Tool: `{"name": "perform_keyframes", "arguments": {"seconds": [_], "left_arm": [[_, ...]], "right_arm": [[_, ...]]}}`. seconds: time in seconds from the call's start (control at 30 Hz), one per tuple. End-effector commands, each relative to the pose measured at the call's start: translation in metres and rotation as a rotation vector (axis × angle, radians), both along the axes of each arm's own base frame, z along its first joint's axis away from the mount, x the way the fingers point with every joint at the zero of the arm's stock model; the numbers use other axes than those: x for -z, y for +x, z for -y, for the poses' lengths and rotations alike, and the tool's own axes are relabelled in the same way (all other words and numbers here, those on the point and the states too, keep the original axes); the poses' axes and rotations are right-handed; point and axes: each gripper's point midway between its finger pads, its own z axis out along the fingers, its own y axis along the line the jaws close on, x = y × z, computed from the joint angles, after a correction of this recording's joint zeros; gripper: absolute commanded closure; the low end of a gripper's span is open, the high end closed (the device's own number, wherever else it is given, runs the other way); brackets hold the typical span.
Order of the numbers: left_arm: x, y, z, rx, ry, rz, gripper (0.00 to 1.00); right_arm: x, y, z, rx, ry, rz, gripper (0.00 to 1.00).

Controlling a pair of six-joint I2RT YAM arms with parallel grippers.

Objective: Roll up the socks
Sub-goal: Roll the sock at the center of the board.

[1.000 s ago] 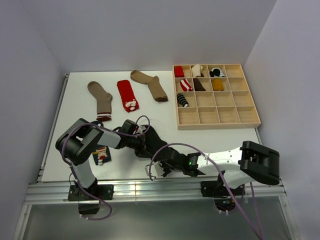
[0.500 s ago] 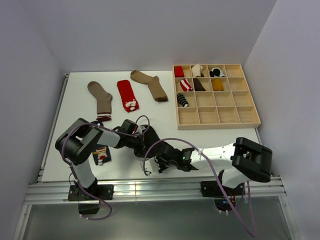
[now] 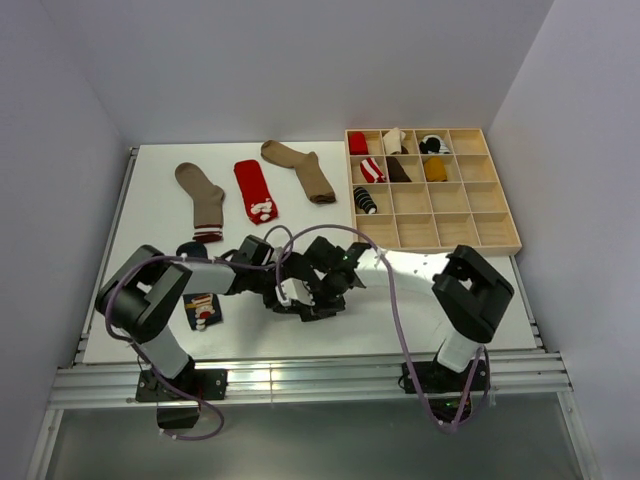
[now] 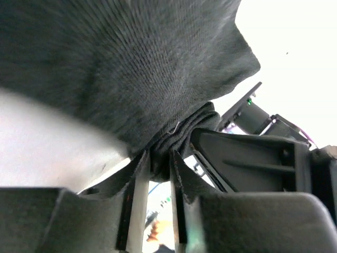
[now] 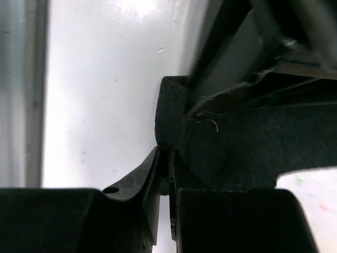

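Note:
A plain black sock (image 3: 312, 285) lies bunched on the white table between my two grippers. My left gripper (image 3: 284, 285) is slightly open around a fold of it; in the left wrist view the dark knit (image 4: 131, 63) fills the top and a gathered fold sits between the fingers (image 4: 138, 179). My right gripper (image 3: 318, 292) is shut on the sock's edge (image 5: 171, 118), with the left gripper's finger right beside it. Two tan socks (image 3: 204, 198) (image 3: 300, 170) and a red sock (image 3: 256, 190) lie flat at the back. A small navy sock (image 3: 203, 308) lies by the left arm.
A wooden tray of compartments (image 3: 432, 230) stands at the back right, with several rolled socks in its upper cells. A small dark roll (image 3: 191, 250) lies just behind the left arm. Cables loop over both arms.
My right arm has swung from the near edge up and left, folding in, while its gripper turned at the black sock beside the left gripper. The left arm has shifted slightly.

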Motion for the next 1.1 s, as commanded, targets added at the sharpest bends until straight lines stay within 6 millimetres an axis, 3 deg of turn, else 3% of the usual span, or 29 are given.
{"name": "perform_keyframes", "arguments": {"seconds": [0.0, 0.03, 0.23, 0.53, 0.67, 0.8, 1.07], "left_arm": [[-0.005, 0.021, -0.01, -0.057, 0.081, 0.141, 0.72], [-0.005, 0.023, -0.013, -0.068, 0.092, 0.159, 0.7], [-0.02, 0.045, -0.031, -0.188, 0.144, 0.355, 0.66], [-0.059, 0.057, -0.058, -0.326, 0.186, 0.694, 0.65], [-0.079, 0.047, -0.047, -0.299, 0.148, 0.835, 0.65], [-0.086, 0.04, -0.033, -0.219, 0.127, 0.948, 0.66], [-0.077, 0.024, 0.015, 0.02, 0.123, 1.098, 0.67]], "right_arm": [[-0.007, -0.035, 0.016, -0.034, -0.059, -0.261, 0.92], [-0.003, -0.038, 0.024, -0.018, -0.097, -0.317, 0.92], [-0.007, -0.036, 0.026, 0.006, -0.128, -0.502, 0.92], [-0.004, -0.005, 0.026, 0.134, -0.176, -0.746, 0.91], [-0.001, 0.007, 0.023, 0.208, -0.209, -0.8, 0.91], [0.004, 0.009, 0.02, 0.252, -0.261, -0.847, 0.9], [0.01, 0.013, 0.019, 0.3, -0.304, -0.868, 0.89]]}}
